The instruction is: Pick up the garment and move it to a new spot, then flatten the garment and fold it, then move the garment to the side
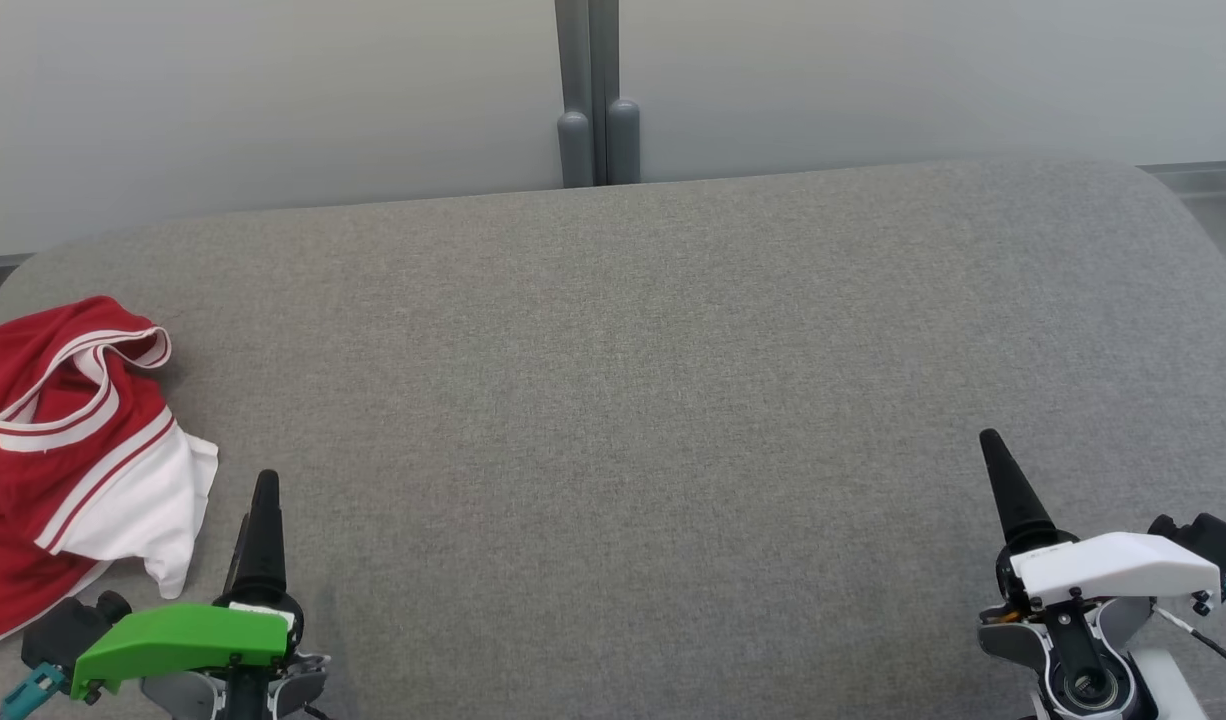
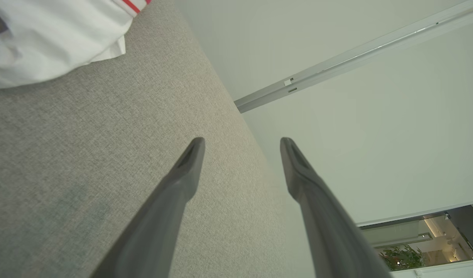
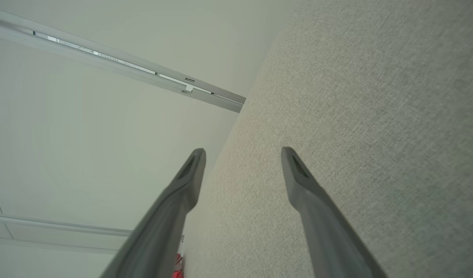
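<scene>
The garment [image 1: 68, 450], red with white stripes and a white panel, lies crumpled at the far left edge of the grey cloth-covered surface [image 1: 623, 400]. My left gripper [image 1: 265, 490], under a green cover, stands just to the right of the garment's white hem without touching it. In the left wrist view that gripper [image 2: 242, 141] is open with nothing between its fingers, and the garment's white cloth [image 2: 47, 34] lies at the upper left. My right gripper [image 1: 995, 450], under a white cover, sits far off at the lower right; it [image 3: 242, 150] is open and holds nothing.
A pale wall runs behind the surface, with a grey double post [image 1: 598, 100] at the back centre. The surface's back corners are rounded. A wide stretch of bare grey cloth lies between the two grippers.
</scene>
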### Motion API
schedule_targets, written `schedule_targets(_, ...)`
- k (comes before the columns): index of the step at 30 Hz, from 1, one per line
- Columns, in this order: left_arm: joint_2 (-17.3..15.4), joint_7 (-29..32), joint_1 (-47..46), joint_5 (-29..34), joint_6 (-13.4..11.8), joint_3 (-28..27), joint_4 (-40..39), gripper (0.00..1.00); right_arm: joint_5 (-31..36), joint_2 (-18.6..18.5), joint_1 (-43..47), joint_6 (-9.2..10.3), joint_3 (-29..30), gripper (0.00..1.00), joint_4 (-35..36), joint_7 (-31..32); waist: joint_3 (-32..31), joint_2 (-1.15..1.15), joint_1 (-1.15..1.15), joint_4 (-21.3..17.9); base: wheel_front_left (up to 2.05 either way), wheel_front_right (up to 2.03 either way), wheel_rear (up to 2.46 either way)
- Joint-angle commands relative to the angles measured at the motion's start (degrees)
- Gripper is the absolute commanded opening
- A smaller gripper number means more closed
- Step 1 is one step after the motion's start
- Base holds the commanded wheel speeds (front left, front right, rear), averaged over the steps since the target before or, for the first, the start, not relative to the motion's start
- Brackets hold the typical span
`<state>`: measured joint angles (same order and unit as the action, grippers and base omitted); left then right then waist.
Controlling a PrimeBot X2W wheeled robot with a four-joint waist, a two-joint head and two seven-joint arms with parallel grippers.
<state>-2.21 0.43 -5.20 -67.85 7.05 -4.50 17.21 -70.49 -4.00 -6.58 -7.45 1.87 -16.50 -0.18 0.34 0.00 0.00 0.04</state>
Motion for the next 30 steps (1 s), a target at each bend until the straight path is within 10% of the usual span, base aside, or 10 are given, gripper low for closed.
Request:
schedule_targets(1,-0.38,-0.67,-1.1,2.57,-0.27,0.31,-0.87,1.0,2.8,-0.43,-1.26,-0.02,-0.28,1.0,0.86,-0.74,-0.01,0.0,0.0,0.0,0.0,0.0,0.0)
schedule_targets(30,-0.57,-6.4,-1.24,24.44,-1.77,3.62,0.22,1.0,26.35,-0.05,-1.82,-0.03,-1.94,1.0,-1.89,-6.23,0.16,0.0,0.0,0.05,0.0,0.0,0.0)
